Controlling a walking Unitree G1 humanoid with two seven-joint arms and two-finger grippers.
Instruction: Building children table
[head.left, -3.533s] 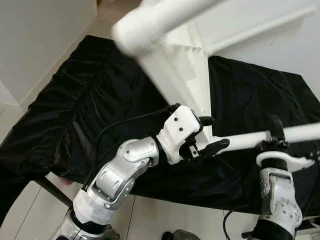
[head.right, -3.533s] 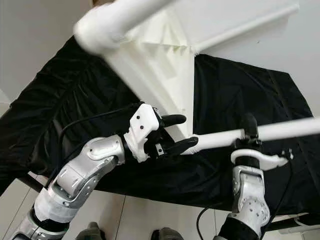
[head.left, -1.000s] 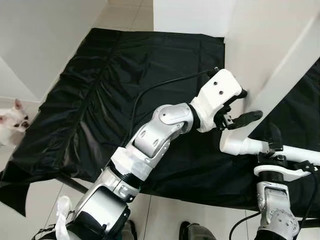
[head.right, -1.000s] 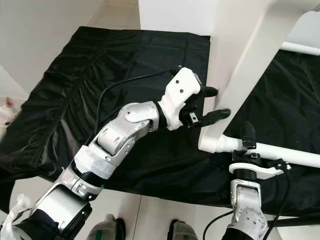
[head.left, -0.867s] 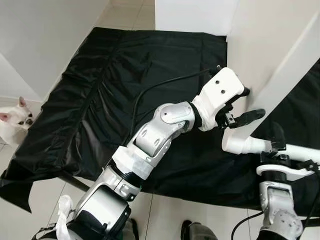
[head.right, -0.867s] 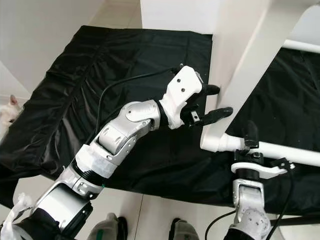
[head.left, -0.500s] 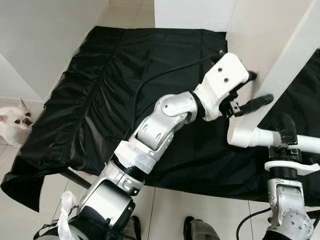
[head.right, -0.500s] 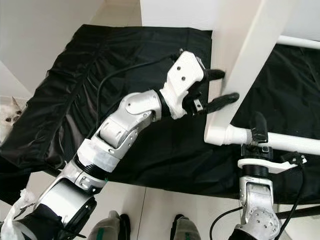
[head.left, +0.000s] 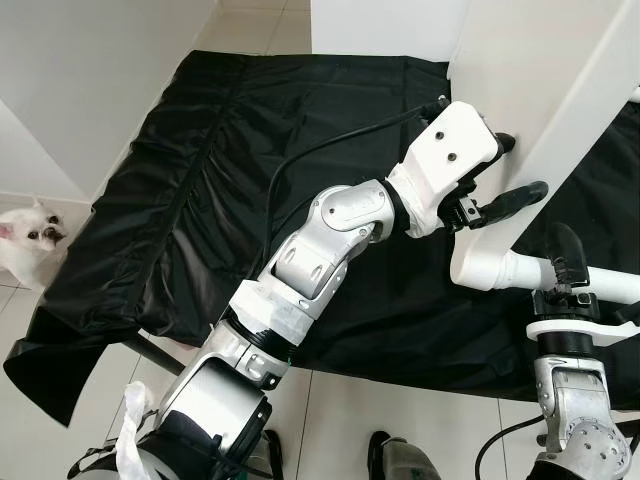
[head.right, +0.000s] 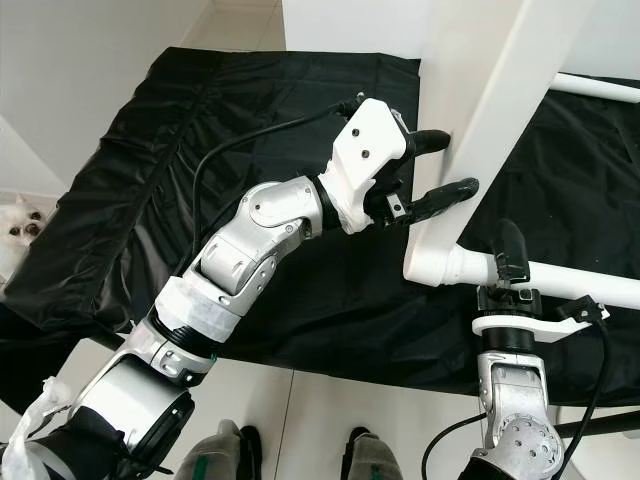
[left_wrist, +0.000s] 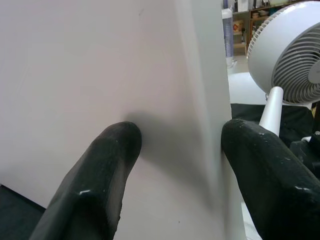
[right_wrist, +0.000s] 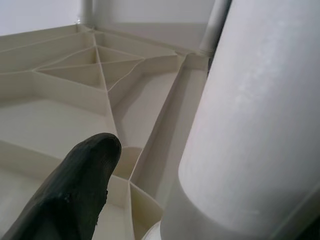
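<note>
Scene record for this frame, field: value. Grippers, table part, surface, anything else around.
left gripper: fingers straddling the edge of the white table top, one on each side
right gripper: on the white table leg; open or shut cannot be told
table top pose: tipped up on edge, ribbed underside seen in right wrist view
leg: roughly horizontal, socket end at the top's corner
surface: black cloth over a table
bystander: small white dog on the floor, robot's left
background: white fan

white table top (head.left: 520, 70), black cloth (head.left: 250, 170), black-fingered left tool (head.left: 497, 180), white dog (head.left: 25, 250).
</note>
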